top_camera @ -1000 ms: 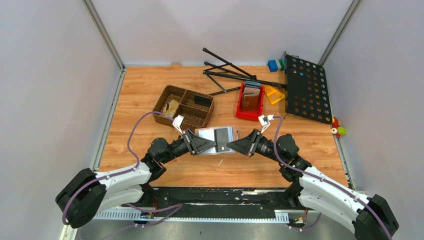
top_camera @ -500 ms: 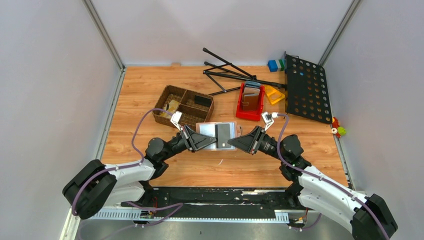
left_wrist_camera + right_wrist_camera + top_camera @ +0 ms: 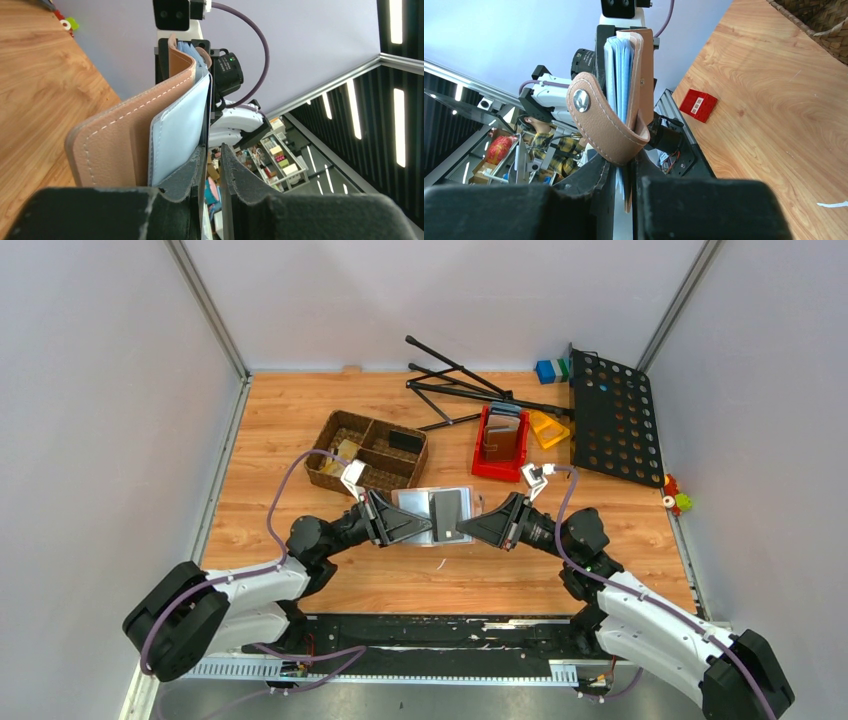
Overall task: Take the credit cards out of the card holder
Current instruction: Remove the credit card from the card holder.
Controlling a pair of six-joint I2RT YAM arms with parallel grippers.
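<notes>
Above table (image 3: pixel 280 430), card holder (image 3: pixel 413 499) is pinched at its dark middle piece by left gripper (image 3: pixel 429 527), at three o'clock by right gripper (image 3: pixel 460 531); tugging risks dropping.

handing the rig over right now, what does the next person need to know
Left claw: shut on the edge of the dark piece in the middle of the card holder.
Right claw: shut on the holder's right edge.
Card holder: held spread open between the two claws, inside facing up, above the table.
Cards: a dark rectangle sits on the holder's inside; I cannot tell whether it is a card or a slot strip.
Done: holder picked up and opened.
Left: no card shows pulled free, so the cards have yet to come out.
</notes>
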